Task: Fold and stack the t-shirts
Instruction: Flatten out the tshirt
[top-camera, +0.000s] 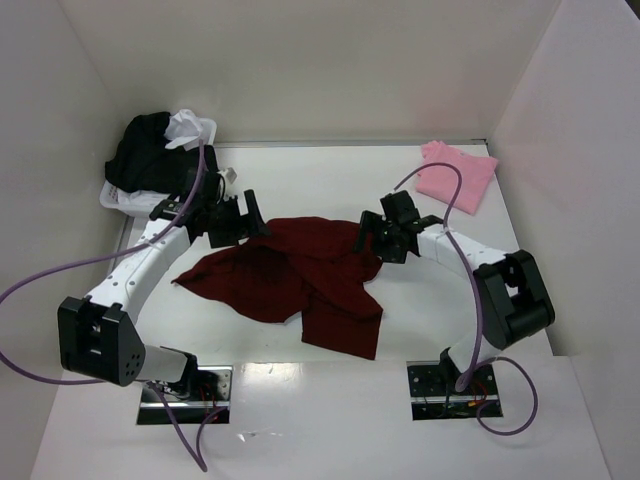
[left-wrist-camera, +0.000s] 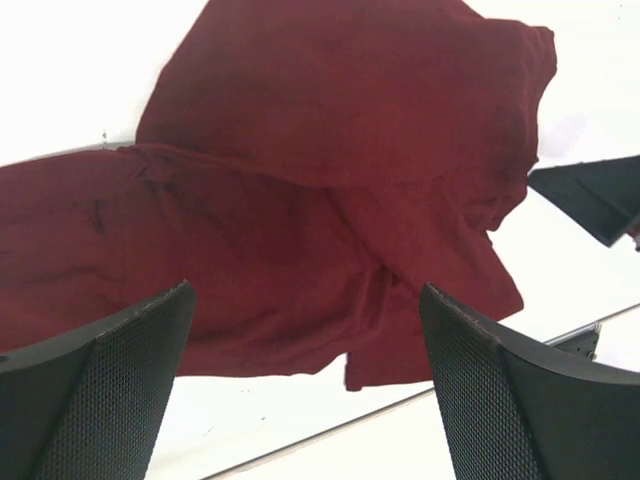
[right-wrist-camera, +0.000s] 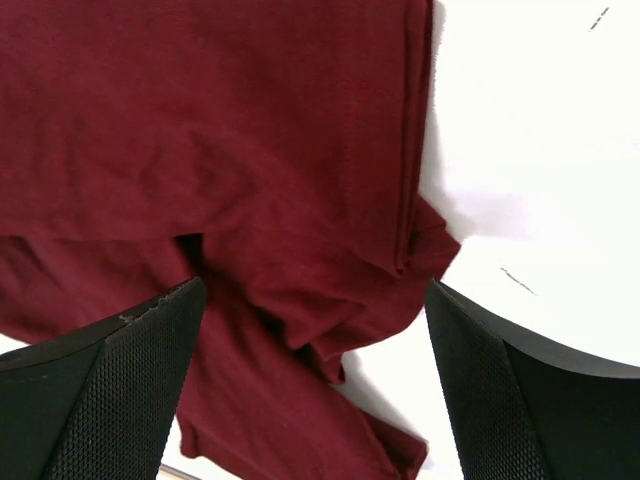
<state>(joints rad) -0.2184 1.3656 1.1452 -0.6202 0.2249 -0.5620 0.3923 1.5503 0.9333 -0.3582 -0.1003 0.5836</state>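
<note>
1. The table (top-camera: 300, 180) is white, with pale walls on its left, far and right sides.
2. The maroon tee (top-camera: 290, 275) lies crumpled at mid-table, between the two arms. Its long axis runs left to right, sloping slightly nearer on the left. One flap tapers to a point at the left, near the left arm. A second flap points to the near right. Folds overlap in the middle, and I cannot tell which end is the neck or the hem.
3. The left gripper (top-camera: 252, 215) is over the tee's far left edge. Its wrist view shows the jaws spread wide, with nothing between them and the maroon cloth (left-wrist-camera: 330, 180) lying loose below.
4. The right gripper (top-camera: 368, 232) is at the tee's far right edge. Its jaws are also wide apart and hold nothing. Below them a doubled edge of the tee (right-wrist-camera: 200, 130) runs near to far beside bare table.
5. The bin (top-camera: 120, 200) sits in the far left corner.
6. A black tee (top-camera: 145, 150) is heaped in the bin.
7. A pink tee (top-camera: 455, 175) lies folded flat in the far right corner, well apart from the maroon one.
8. A white tee (top-camera: 190, 128) is bunched just right of the black one.
</note>
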